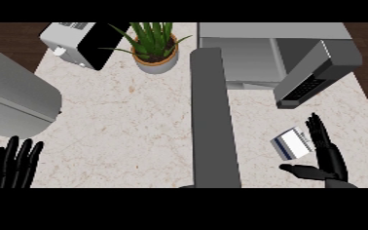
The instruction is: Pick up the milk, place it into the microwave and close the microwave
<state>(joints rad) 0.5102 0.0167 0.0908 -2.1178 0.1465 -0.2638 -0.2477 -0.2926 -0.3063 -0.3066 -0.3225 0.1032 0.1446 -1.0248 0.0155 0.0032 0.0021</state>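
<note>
1. The small white milk carton with blue stripes (292, 143) could tip over or slide away. That may happen if the black right hand (322, 155) bumps it with straight fingers before they bend round it.

2. The carton could also hit something on the way up. The grey microwave door (313, 74) hangs open and sticks out over the desk, to the left of the carton. If the hand swings left, the milk may knock the door.

3. A long grey bar (215, 119) runs down the middle of the view, just left of the carton. It is the open microwave door. The hand may brush it if it swings left.

4. The milk sits on the pale stone desk (137, 122), near the bottom right. It looks tilted, not straight.

5. The right hand is wide open and holds nothing. Its fingers point up along the right side of the carton, very close to it. I cannot tell if they touch. The thumb lies just below the carton.

6. So the carton sits in the gap between thumb and fingers. I think the hand is ready to grab it.

7. The black left hand (19, 163) rests open at the bottom left, fingers up, far from the milk.

8. The microwave is well apart from the carton, up at the top.
</note>
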